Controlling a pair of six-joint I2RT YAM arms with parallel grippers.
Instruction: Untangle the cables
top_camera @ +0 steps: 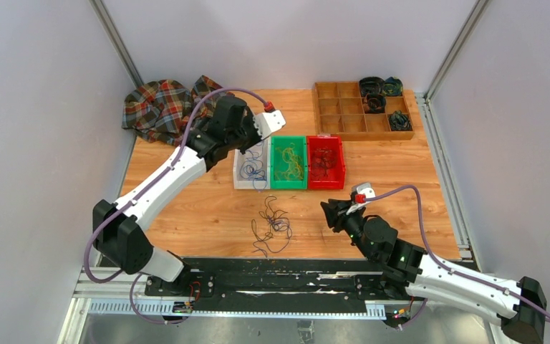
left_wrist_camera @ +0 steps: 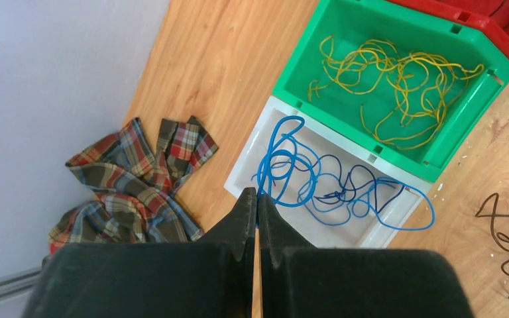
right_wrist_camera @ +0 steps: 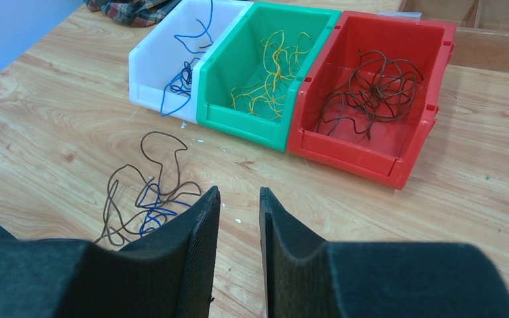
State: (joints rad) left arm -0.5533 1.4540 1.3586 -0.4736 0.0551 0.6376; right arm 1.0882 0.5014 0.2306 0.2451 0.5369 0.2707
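Observation:
A loose tangle of dark brown and blue cables (top_camera: 272, 226) (right_wrist_camera: 146, 199) lies on the wooden table in front of three bins. Blue cables (left_wrist_camera: 318, 182) fill the white bin (top_camera: 240, 180). One bright blue strand rises out of it to the tips of my left gripper (left_wrist_camera: 257, 193) (top_camera: 249, 152), which hangs over the bin's far end, shut on that strand. Yellow cables (left_wrist_camera: 397, 79) lie in the green bin (right_wrist_camera: 238, 122), dark ones (right_wrist_camera: 371, 89) in the red bin (right_wrist_camera: 358, 156). My right gripper (right_wrist_camera: 238, 192) (top_camera: 331, 211) hovers low, right of the tangle, open with nothing between its fingers.
A plaid cloth (top_camera: 161, 107) (left_wrist_camera: 139, 185) is bunched at the table's back left corner. A wooden compartment tray (top_camera: 344, 118) with dark coils stands at the back right. Grey walls close in both sides.

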